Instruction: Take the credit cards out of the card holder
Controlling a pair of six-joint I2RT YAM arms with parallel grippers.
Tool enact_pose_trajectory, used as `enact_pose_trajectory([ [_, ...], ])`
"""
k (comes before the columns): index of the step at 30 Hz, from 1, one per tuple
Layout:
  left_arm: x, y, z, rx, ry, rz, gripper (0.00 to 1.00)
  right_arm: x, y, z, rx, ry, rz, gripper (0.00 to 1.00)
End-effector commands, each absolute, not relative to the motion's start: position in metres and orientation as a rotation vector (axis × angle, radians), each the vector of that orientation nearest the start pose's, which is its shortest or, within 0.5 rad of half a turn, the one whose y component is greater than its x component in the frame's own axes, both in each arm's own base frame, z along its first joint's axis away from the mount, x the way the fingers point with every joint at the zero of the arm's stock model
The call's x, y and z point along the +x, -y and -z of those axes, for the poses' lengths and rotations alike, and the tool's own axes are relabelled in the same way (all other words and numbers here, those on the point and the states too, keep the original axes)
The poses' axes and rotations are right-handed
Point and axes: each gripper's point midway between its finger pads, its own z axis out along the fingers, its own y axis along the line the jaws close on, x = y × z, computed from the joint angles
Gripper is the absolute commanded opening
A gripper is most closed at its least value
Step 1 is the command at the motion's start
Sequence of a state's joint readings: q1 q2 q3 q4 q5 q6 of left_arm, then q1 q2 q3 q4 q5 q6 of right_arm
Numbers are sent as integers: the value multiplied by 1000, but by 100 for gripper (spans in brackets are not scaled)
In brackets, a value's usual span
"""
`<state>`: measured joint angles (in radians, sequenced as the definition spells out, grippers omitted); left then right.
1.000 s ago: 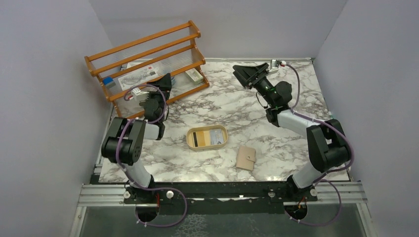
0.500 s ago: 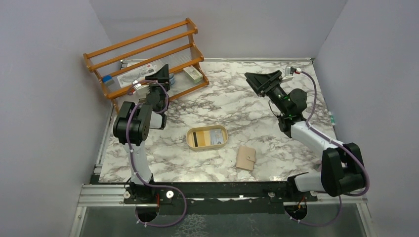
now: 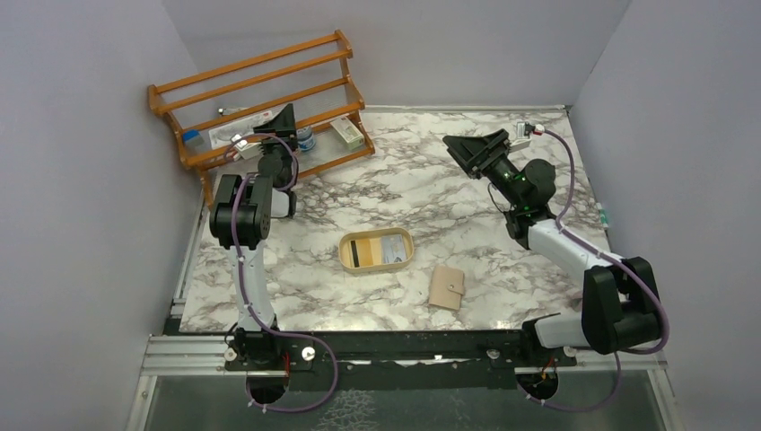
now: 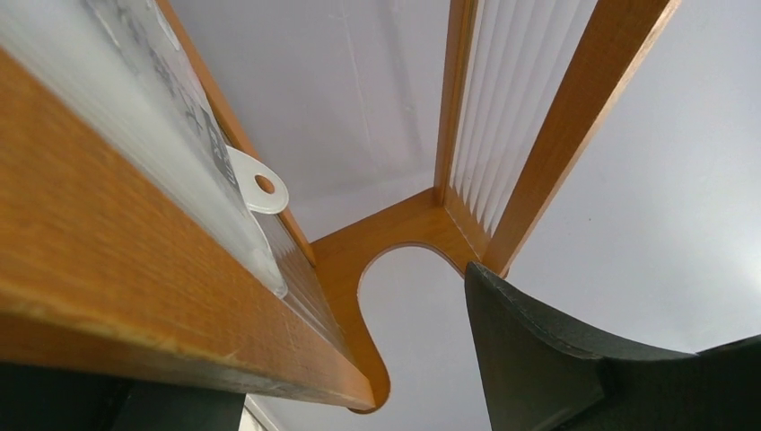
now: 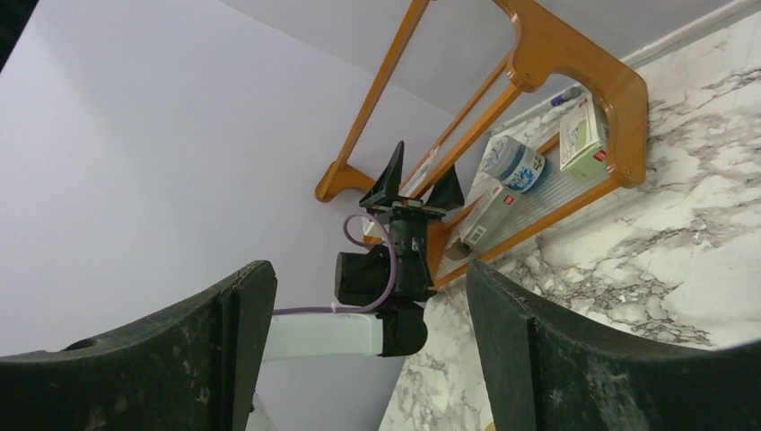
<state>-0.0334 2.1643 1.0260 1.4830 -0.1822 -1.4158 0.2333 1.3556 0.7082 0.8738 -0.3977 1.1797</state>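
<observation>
Credit cards (image 3: 381, 250) lie in tray (image 3: 344, 256), so prob. done; card holder (image 3: 446, 287) lies folded nearby on worktop (image 3: 422, 193); left hand (image 3: 284, 115) & right hand (image 3: 467, 154) spread wide, empty.

The wooden rack (image 3: 260, 90) at eleven o'clock crowds my left gripper (image 3: 284, 113); the marble (image 3: 413, 193) lies open from twelve to three.

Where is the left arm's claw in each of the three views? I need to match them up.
Top external: the left claw is upper left, at the front of the wooden rack.
Left wrist: only its dark fingers show, at the bottom corners, with the rack between them.
Right wrist: the claw is small, centre-left, pointing up in front of the rack.
Shared landmark: the orange wooden rack, in all three views.
</observation>
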Motion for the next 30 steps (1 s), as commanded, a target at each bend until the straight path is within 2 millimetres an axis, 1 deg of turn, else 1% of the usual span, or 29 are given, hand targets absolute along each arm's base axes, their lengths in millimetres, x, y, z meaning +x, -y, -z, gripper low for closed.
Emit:
enact_pose_trajectory([
  [1,579,10,-220,-920,-888,1137,79,382,-200,-305,294,-1490,-1435,83],
  [5,588,-2,-218,-912,-885,1113,79,382,-203,-300,285,-1502,-1453,83],
  [7,589,-5,-215,-915,-888,1105,75,383,-203,-298,288,-1507,-1454,83],
  [9,590,-4,-212,-913,-893,1102,70,383,-203,-298,287,-1507,-1455,83],
  [10,591,-4,-212,-908,-896,1101,67,383,-203,-296,286,-1510,-1452,83],
  [12,591,0,-211,-896,-898,1109,64,384,-203,-295,287,-1510,-1451,83],
  [13,590,3,-212,-887,-898,1112,64,384,-203,-294,287,-1513,-1453,83],
  [16,587,20,-220,-836,-925,1096,64,385,-204,-291,291,-1516,-1458,83],
  [17,587,20,-222,-830,-930,1076,63,385,-204,-291,291,-1516,-1460,83],
  [18,585,40,-226,-811,-948,1085,63,385,-204,-291,289,-1516,-1461,83],
  [19,584,49,-229,-799,-956,1080,62,384,-204,-291,286,-1516,-1461,83],
  [21,584,61,-233,-801,-957,1065,61,384,-204,-292,282,-1514,-1458,83],
  [24,583,70,-233,-857,-930,1051,58,381,-203,-294,277,-1512,-1461,83],
  [27,583,74,-233,-922,-900,1035,53,378,-203,-295,276,-1510,-1463,83],
  [30,586,76,-238,-946,-891,993,48,376,-202,-294,280,-1510,-1466,83],
])
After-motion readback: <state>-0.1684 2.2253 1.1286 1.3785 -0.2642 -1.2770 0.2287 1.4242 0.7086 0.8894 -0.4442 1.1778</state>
